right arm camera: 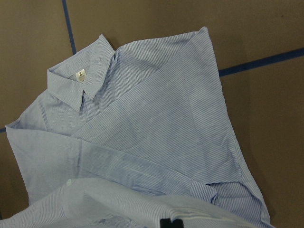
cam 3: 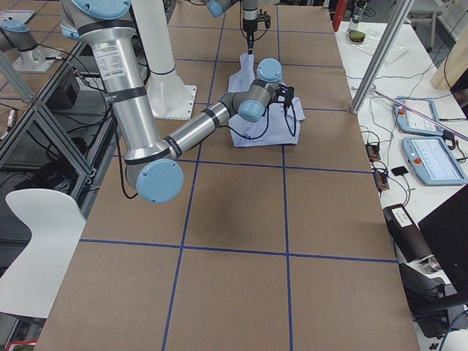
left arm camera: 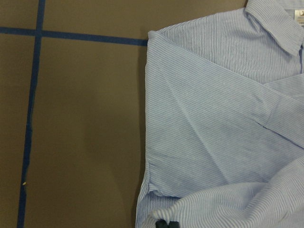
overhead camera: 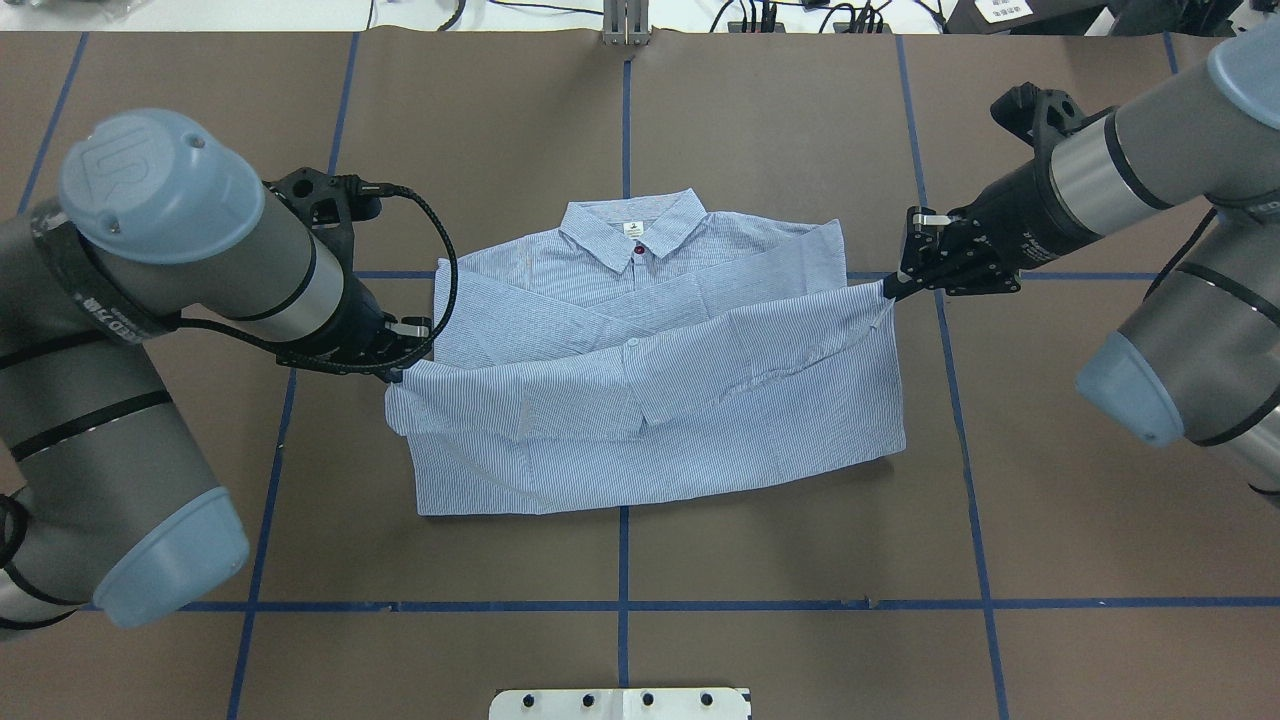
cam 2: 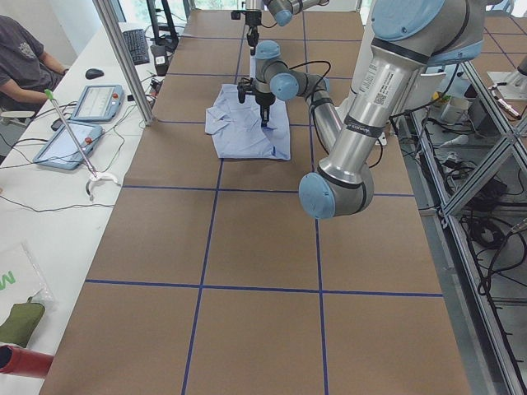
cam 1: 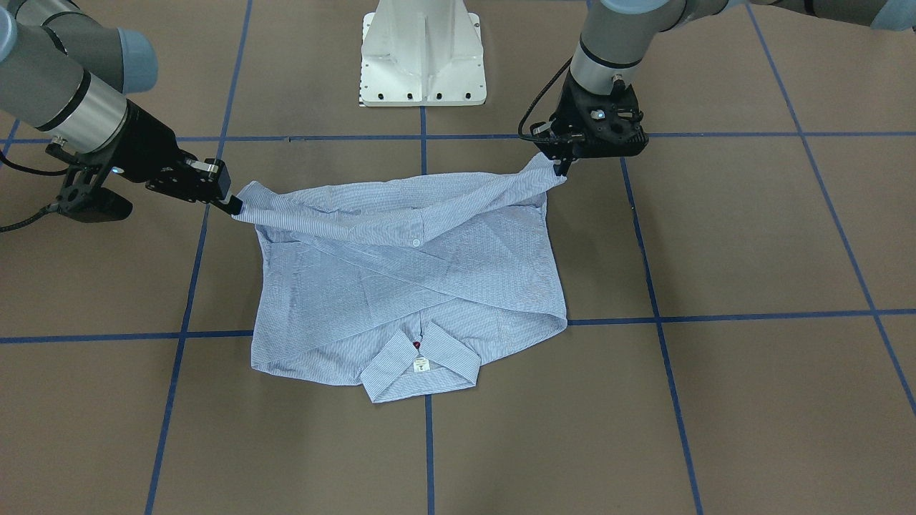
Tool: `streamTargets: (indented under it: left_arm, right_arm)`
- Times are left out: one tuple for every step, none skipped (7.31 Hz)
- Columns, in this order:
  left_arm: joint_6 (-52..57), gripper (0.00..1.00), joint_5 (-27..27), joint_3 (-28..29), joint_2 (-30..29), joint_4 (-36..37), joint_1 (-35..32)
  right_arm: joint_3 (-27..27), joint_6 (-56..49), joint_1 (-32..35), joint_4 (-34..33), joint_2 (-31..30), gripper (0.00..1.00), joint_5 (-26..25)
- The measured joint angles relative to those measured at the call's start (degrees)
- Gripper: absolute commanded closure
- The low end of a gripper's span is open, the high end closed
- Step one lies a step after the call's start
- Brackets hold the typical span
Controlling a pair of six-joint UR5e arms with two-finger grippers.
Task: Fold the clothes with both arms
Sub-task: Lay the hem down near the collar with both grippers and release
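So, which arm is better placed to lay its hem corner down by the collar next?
Right, probably. The right end effector holds its corner of the shirt nearer the collar; the left end effector grips its corner farther back.

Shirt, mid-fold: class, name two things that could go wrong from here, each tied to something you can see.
1. The left gripper and right gripper each pinch only a small corner of the shirt; one corner could slip free and drop.
2. In the overhead view the right gripper stands farther toward the collar than the left, so the fold may land skewed.
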Motion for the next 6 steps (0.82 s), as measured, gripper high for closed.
streamTargets:
  left_arm:
    - [0.05, 1.0, 0.01, 2.44, -0.36, -2.29, -0.51]
    - [0.07, 1.0, 0.01, 5.04, -1.02, -4.39, -1.24]
    - [0.11, 1.0, 0.01, 7.39, -2.0, -5.81, -2.07]
    - [0.19, 1.0, 0.01, 9.64, -2.93, -7.16, -3.07]
    - [0.23, 1.0, 0.01, 12.05, -3.43, -9.18, -3.94]
    - [0.24, 1.0, 0.03, 14.62, -3.62, -11.48, -4.42]
  right_arm:
    - [-2.08, -0.13, 0.71, -0.06, 1.5, 1.0, -0.07]
    - [-4.5, -0.25, 1.2, -0.05, 3.31, 1.0, -0.13]
    - [-6.47, -0.31, 1.46, -0.02, 4.65, 1.0, -0.22]
    - [-8.07, -0.37, 1.59, 0.05, 5.64, 1.0, -0.33]
    - [-9.41, -0.39, 1.61, 0.19, 6.29, 1.0, -0.48]
    - [-10.43, -0.4, 1.66, 0.29, 6.69, 1.0, -0.63]
